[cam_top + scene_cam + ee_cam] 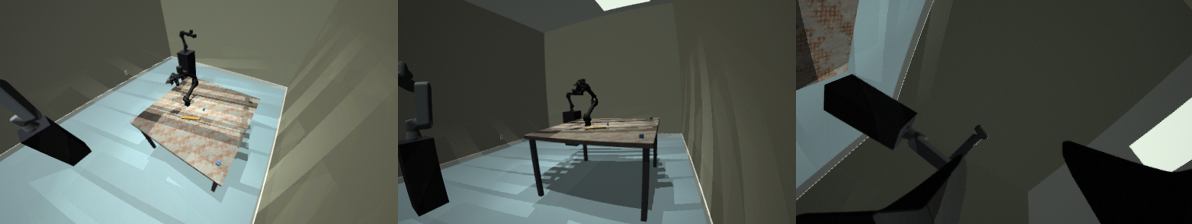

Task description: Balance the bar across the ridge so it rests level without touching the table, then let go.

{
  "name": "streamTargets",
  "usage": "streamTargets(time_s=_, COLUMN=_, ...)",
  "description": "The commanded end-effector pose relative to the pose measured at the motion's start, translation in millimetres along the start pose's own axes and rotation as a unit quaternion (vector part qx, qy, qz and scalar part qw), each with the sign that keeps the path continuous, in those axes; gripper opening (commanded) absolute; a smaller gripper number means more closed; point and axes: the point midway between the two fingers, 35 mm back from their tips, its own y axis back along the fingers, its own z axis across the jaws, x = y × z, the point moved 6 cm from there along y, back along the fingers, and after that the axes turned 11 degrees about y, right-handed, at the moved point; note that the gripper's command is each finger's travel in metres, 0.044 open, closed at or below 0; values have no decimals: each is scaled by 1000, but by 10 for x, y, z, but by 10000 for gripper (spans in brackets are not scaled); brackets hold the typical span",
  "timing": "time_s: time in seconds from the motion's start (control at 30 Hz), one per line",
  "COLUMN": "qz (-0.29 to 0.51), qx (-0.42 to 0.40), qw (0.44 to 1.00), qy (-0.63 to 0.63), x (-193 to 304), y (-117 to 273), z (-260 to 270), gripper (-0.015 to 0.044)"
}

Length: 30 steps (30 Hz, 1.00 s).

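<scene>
The orange-yellow bar (190,118) (595,128) appears to lie on the table (171,141) (588,139), in front of the arm's base. The ridge cannot be told for certain; a small blue piece (203,109) (608,124) stands behind the bar, apart from it. My gripper (168,81) (1014,154) is raised beyond the table's back left edge, away from the bar. In the wrist view its fingers stand apart with nothing between them, pointing at the walls and ceiling.
A blue block (218,163) (641,136) sits near the table's front right corner. A small green object (251,101) (651,118) is at the back right. Another arm on a black pedestal (186,62) (572,116) (866,110) stands behind the table. A larger arm's pedestal (55,142) (422,175) is at the left.
</scene>
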Motion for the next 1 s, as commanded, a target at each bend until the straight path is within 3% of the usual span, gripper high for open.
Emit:
streamTargets(time_s=0.0, qz=-57, qx=-12, qw=998, qy=-25, x=-205, y=-224, z=35, gripper=315)
streamTargets(time_s=0.4, qz=-206, qx=-29, qw=977, qy=-53, x=-872, y=-670, z=15, gripper=315)
streamTargets(time_s=0.97, qz=-417, qx=-146, qw=891, qy=-106, x=-2059, y=-840, z=24, gripper=315)
